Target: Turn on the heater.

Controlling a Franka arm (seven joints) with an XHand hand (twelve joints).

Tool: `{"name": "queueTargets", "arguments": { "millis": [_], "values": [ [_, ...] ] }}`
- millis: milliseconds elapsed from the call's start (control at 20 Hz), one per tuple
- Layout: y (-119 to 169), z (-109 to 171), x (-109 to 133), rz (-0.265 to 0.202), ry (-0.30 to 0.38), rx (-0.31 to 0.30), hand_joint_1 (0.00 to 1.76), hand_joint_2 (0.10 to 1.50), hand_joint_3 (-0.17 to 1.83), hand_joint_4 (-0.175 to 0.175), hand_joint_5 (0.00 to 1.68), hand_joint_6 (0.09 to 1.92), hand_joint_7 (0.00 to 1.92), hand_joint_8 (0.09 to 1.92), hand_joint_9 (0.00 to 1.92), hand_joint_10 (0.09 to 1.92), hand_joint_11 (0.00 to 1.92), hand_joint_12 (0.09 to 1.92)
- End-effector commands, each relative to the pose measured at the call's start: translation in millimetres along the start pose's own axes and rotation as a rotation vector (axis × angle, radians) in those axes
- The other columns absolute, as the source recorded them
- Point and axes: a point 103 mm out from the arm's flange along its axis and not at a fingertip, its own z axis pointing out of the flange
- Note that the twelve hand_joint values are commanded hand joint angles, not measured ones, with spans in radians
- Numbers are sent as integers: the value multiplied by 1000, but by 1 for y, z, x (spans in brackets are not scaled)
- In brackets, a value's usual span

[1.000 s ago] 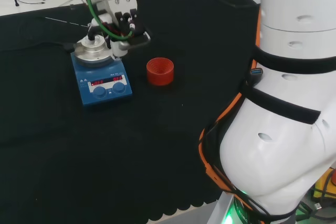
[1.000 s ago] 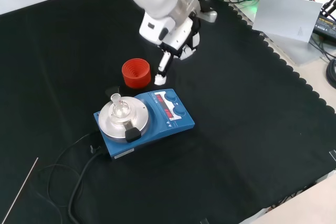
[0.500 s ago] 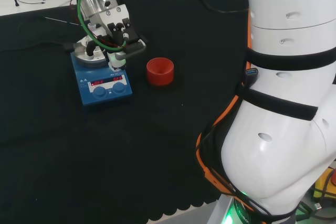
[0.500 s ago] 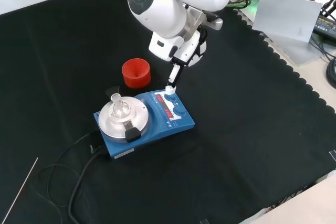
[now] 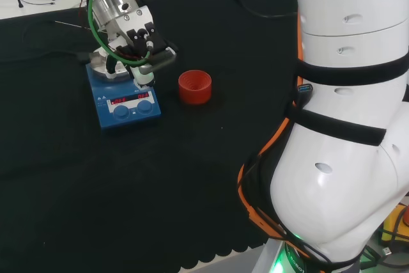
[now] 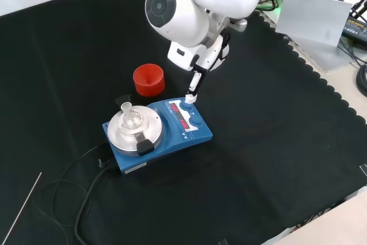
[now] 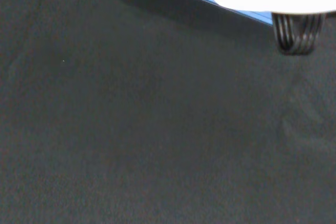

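- On the black-clothed surface (image 6: 275, 142) sits the blue heater (image 6: 157, 133), beside a red ribbed ring (image 6: 149, 80).
- Above its control panel, the robot hand (image 6: 195, 81) holds nothing, one finger extended toward a knob (image 6: 187, 105), seemingly to press or turn it.

blue heater (image 6: 157, 133) sits flat on the cloth, round silver plate toward 9 o'clock, red displays lit, two knobs toward 3, probably a small glass piece on top.

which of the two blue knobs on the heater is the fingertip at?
The knob nearer the red ring in the front view; the hand points one finger onto it. The other knob is untouched.
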Motion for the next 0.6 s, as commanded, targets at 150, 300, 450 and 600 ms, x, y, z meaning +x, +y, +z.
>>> {"name": "queueTargets", "arguments": {
  "millis": [150,300,450,600],
  "values": [
    [4,9,-4,6,-4,20,1656,430,1428,-44,295,145,1811,1920,1920,1615,1821,1547],
    [10,14,-4,7,-15,33,1655,430,1429,-42,301,143,1811,1920,1920,1613,1819,1546],
    [15,17,-7,1,-10,37,1654,429,1430,-41,305,142,1811,1920,1920,1611,1817,1545],
    [20,22,-7,2,-6,49,1654,429,1430,-41,308,140,1811,1920,1920,1610,1816,1545]
  ]
}}
